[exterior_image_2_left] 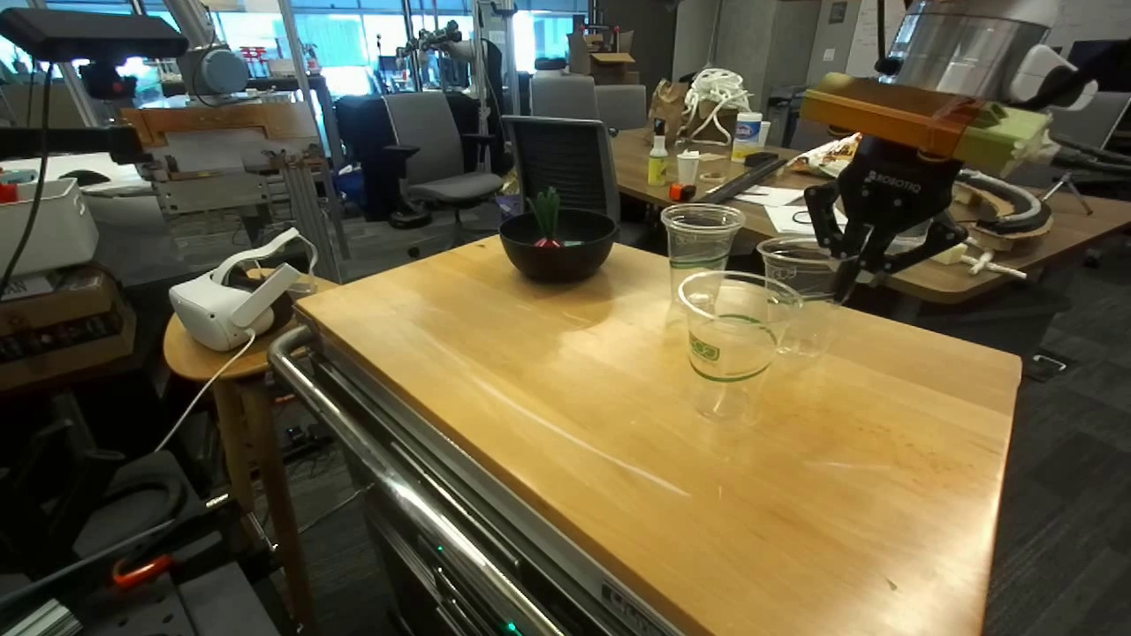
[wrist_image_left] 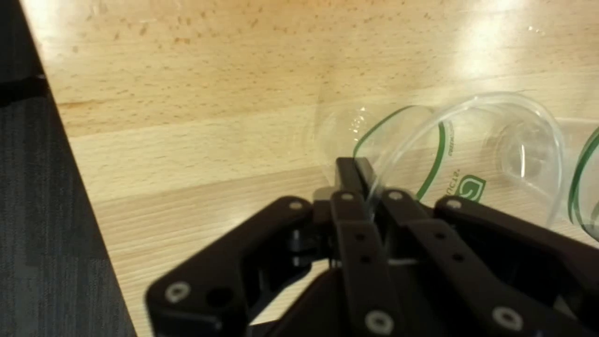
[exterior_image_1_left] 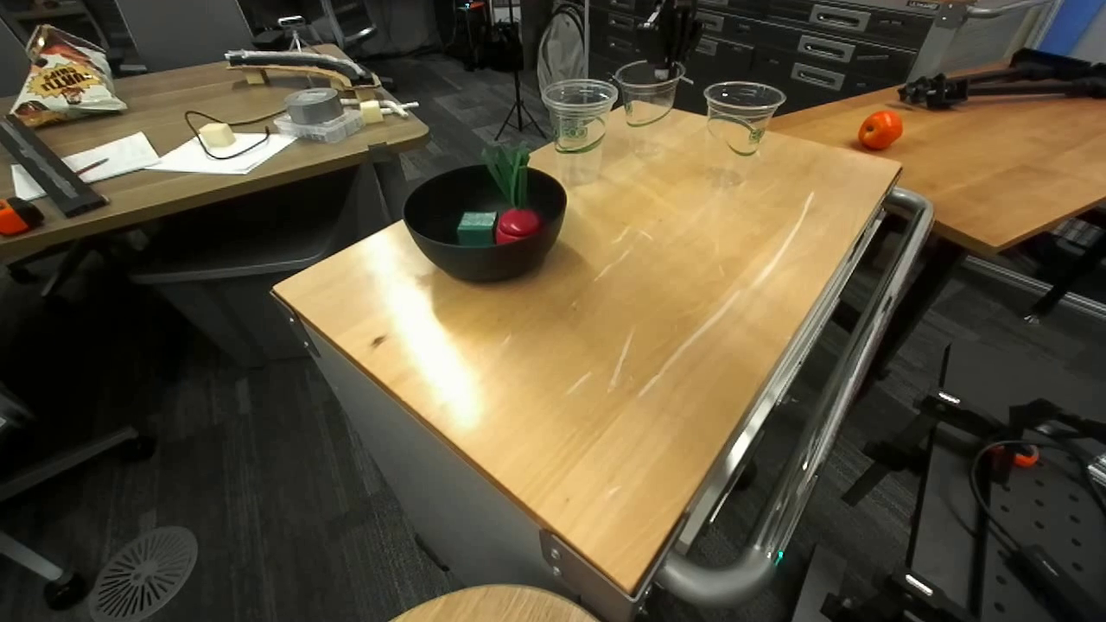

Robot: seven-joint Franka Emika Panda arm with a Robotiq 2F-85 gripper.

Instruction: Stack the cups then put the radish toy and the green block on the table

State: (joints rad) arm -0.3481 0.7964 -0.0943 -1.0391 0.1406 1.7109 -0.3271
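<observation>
Gripper pinches a cup rim; likely target, the apparent stack, stands toward the table corner by the bowl.

Clear cups, green-banded, mouths up, on light-wood surface, one pinched at rim by claw, red radish toy, beside green block, both inside black bowl

Robot arm, headset, drawer cabinets — this is a robotics lab
</observation>
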